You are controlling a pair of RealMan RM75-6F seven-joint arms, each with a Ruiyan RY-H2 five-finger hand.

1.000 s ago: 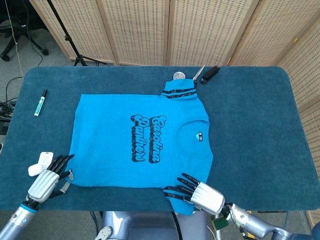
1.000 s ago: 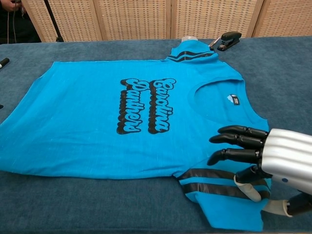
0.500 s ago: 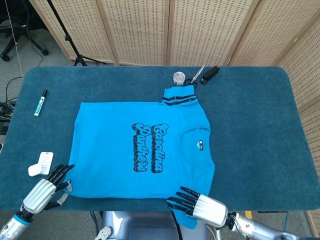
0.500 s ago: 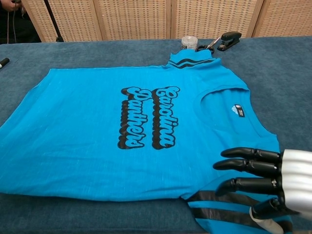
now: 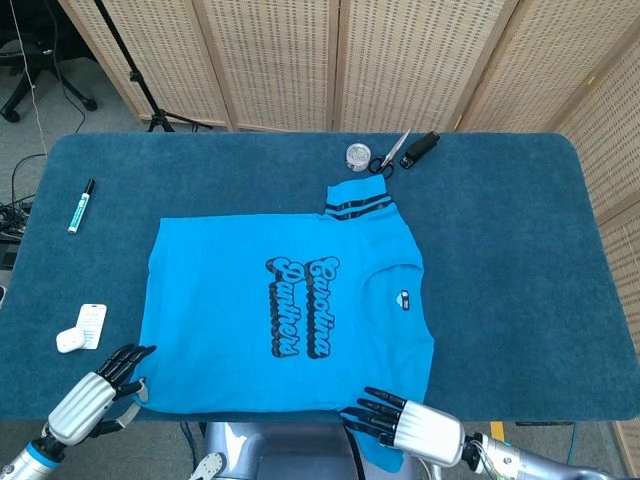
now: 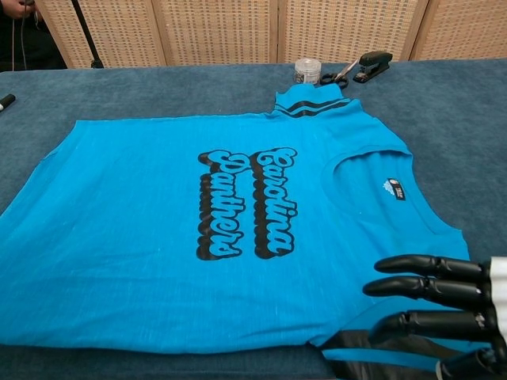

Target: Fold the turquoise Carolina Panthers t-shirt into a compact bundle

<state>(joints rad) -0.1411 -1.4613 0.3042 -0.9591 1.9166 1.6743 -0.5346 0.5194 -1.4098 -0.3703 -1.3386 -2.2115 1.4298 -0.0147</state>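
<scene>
The turquoise t-shirt (image 5: 290, 300) lies flat on the blue table with its black "Carolina Panthers" print up and its collar to the right; in the chest view the t-shirt (image 6: 198, 206) fills most of the frame. My left hand (image 5: 95, 395) pinches the shirt's near left hem corner at the table's front edge. My right hand (image 5: 415, 425) holds the near striped sleeve, which hangs over that edge. In the chest view the right hand (image 6: 444, 301) has its dark fingers stretched over the sleeve. The far striped sleeve (image 5: 358, 198) lies flat.
A green marker (image 5: 80, 205) and a white tag (image 5: 80, 328) lie left of the shirt. Behind the far sleeve stand a small jar (image 5: 357, 155), scissors (image 5: 392, 152) and a black stapler (image 5: 422, 146). Bare blue tabletop (image 5: 520, 260) lies to the right.
Both hands have drawn back toward the table's front edge and the whole shirt has slid with them, away from the jar and scissors. Its near sleeve now hangs over the edge.
</scene>
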